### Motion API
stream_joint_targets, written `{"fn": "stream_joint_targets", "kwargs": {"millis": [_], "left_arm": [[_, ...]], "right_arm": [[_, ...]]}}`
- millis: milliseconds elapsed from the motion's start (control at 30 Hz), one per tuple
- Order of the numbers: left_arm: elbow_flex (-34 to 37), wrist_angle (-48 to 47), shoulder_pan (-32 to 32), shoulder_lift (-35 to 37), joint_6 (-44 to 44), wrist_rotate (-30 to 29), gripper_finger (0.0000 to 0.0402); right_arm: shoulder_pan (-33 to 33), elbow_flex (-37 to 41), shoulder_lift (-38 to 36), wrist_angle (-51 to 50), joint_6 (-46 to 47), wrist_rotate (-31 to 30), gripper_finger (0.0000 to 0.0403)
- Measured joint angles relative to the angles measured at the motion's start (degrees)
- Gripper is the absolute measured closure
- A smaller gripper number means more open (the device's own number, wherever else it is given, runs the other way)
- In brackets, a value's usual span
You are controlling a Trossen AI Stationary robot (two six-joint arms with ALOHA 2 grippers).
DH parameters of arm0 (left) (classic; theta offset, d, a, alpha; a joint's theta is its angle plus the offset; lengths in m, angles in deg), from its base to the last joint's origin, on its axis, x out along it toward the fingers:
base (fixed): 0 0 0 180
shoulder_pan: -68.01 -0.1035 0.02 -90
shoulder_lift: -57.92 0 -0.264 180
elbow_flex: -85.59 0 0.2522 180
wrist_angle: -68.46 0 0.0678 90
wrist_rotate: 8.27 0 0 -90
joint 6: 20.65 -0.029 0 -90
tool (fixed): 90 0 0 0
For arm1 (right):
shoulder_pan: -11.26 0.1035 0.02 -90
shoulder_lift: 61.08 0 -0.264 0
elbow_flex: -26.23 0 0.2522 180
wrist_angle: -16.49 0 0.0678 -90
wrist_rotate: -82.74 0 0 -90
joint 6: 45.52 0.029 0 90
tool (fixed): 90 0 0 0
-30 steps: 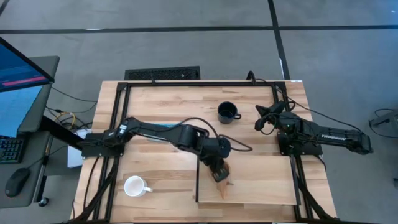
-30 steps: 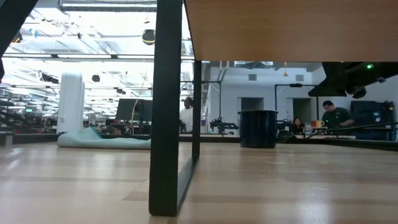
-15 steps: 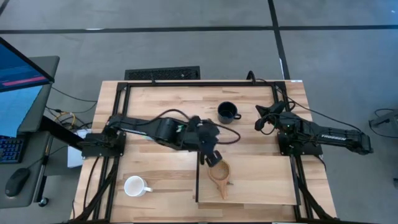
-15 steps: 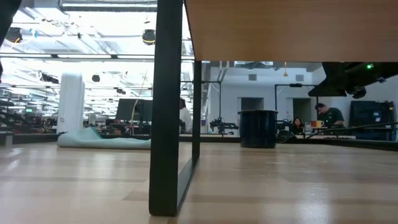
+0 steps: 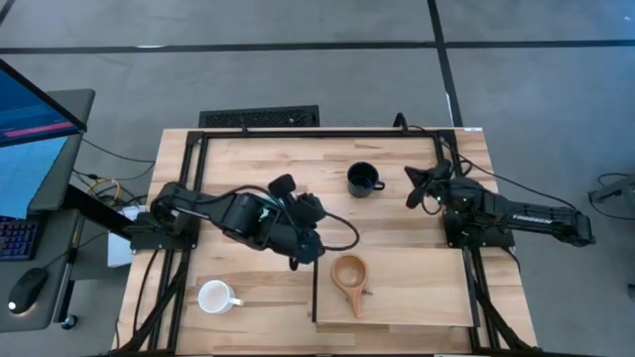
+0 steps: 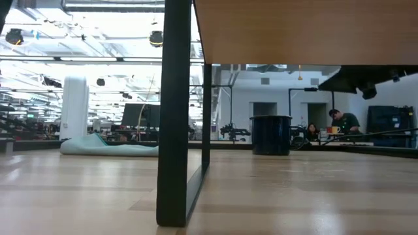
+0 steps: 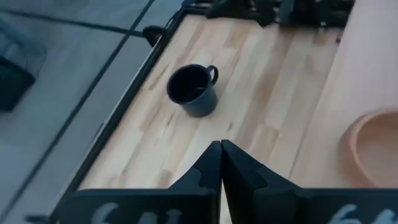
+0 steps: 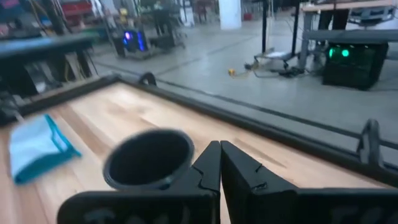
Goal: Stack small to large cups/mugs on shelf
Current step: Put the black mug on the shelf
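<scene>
On the shelf (image 5: 417, 288), the tan wooden cup (image 5: 349, 275) sat alone. Just off the shelf's edge, the left gripper (image 5: 306, 256) hung with fingers pressed together, empty. The black mug (image 5: 362, 179) stood behind on the bench (image 5: 248, 159), the white mug (image 5: 215, 297) in front. The right gripper (image 5: 415, 188), also closed, waited beside the black mug.

The tabletop (image 5: 248, 164) is planked pale wood with a matt grain, framed in dark metal. The shelf (image 5: 417, 288) is smoother, paler board. On it sits a tan wooden cup (image 5: 349, 273), matt. Beyond the left hand (image 7: 221, 163), whose fingers look matt black, stands a glossy black mug (image 7: 193, 90). The white mug (image 5: 215, 297) looks glazed; the blue cloth (image 8: 38, 146) is soft fabric.
</scene>
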Motion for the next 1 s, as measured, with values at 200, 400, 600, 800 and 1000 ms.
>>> {"fn": "stream_joint_targets", "kwargs": {"millis": [200,400,600,800,1000], "left_arm": [[0.1,0.6,-0.5,3.7,-11.7,6.9,0.0401],[0.1,0.5,-1.8,10.4,-13.8,8.5,0.0401],[9.0,4.5,-1.7,19.6,-15.4,6.5,0.0401],[37.4,25.1,-1.8,36.7,-17.1,7.6,0.0401],[69.4,53.6,-1.7,55.9,-18.2,10.0,0.0401]], "right_arm": [[0.0,0.0,0.0,4.3,0.1,-0.1,0.0370],[0.0,0.0,0.0,4.5,2.4,-0.1,0.0370],[0.0,0.0,0.0,4.5,2.8,-0.3,0.0370],[0.0,-0.1,0.0,4.5,3.4,-0.4,0.0370],[0.0,-0.1,0.0,4.5,3.4,-0.4,0.0370]]}}
